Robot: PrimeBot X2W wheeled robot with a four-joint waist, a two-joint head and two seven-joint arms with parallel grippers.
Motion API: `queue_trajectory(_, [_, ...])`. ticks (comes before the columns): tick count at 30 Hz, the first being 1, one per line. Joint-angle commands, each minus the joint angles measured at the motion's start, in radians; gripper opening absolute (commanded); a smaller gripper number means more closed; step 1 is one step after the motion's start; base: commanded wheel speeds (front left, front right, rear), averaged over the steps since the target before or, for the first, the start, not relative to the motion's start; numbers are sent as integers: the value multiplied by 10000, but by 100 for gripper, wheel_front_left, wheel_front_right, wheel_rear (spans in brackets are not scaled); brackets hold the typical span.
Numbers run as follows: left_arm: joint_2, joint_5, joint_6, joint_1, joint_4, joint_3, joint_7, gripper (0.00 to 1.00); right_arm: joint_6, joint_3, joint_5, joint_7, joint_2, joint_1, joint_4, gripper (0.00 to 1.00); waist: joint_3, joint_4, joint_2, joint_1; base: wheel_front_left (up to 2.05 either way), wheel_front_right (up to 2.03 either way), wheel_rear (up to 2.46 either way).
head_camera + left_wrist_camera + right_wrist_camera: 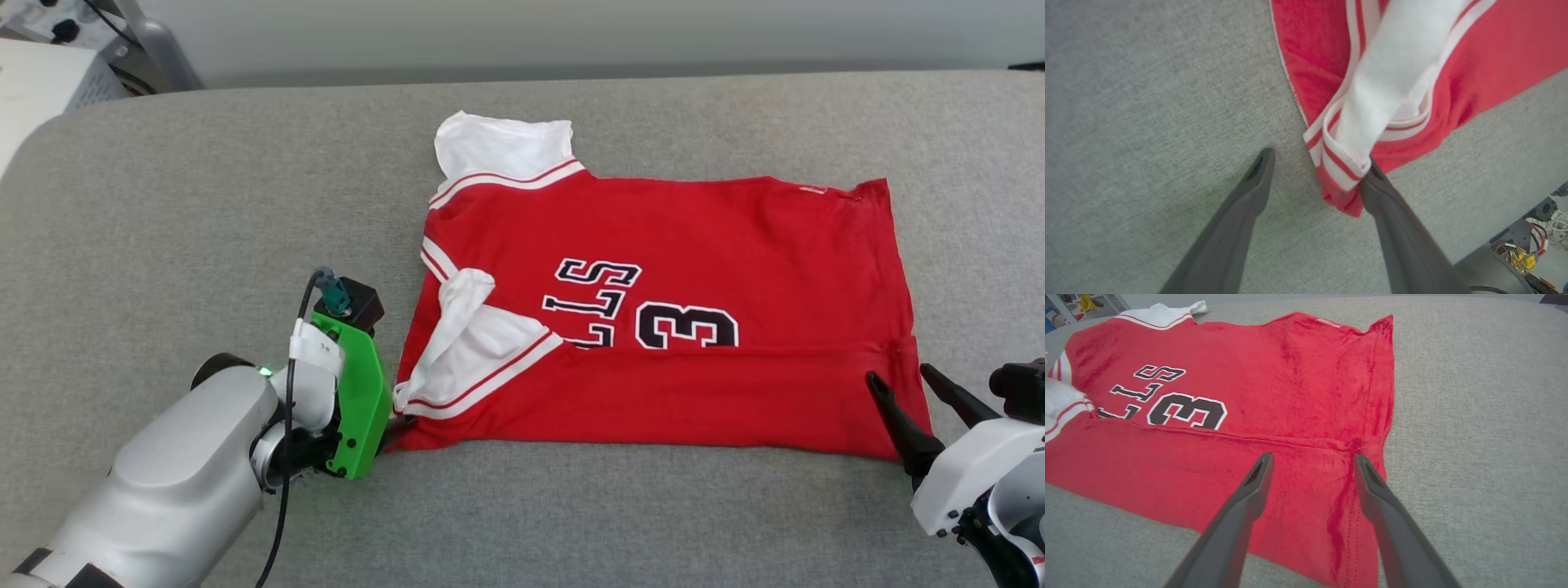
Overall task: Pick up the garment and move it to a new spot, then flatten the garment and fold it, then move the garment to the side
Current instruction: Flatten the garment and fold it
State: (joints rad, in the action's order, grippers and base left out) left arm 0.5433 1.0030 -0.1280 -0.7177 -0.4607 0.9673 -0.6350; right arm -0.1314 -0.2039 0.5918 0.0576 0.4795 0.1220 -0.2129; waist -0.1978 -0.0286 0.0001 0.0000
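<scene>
Your left gripper point(1318, 161) and right gripper point(1312, 457) both stand with fingers spread, holding nothing. The red jersey T-shirt with white short sleeves point(653, 245) lies on the grey woven cushion point(245, 204), near edge doubled over. Its striped sleeve cuff touches one left finger, and its hem corner lies beneath the right tips. For the next fold, I'd pinch both layers at each corner and lift evenly.

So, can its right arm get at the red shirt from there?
Probably yes: the right gripper hangs open over the near hem corner of the garment, with nothing between it and the cloth.
</scene>
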Motion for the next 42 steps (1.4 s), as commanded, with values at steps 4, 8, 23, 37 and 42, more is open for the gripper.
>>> queue_trajectory(4, [-233,-33,-17,108,-749,199,100,100,7,-17,-106,29,-64,188,46,100,-351,-287,-1,0,0,0,0])
queue_trajectory(8, [-316,64,-22,261,-1120,600,-116,100,7,-17,-96,48,-31,237,43,100,-395,-357,-1,0,0,0,0])
queue_trajectory(23, [308,449,-26,-26,-47,1075,1419,0,7,-137,71,2907,1823,901,1424,100,208,-214,-1,0,0,0,0])
queue_trajectory(37, [552,299,-26,-183,897,1326,2033,0,7,-1163,1557,7638,3114,1568,1087,100,40,263,-1,0,0,0,0])
queue_trajectory(42, [502,206,-26,-316,973,1407,2207,0,7,-1636,1494,7042,2144,1809,-482,100,-211,404,-1,0,0,0,0])
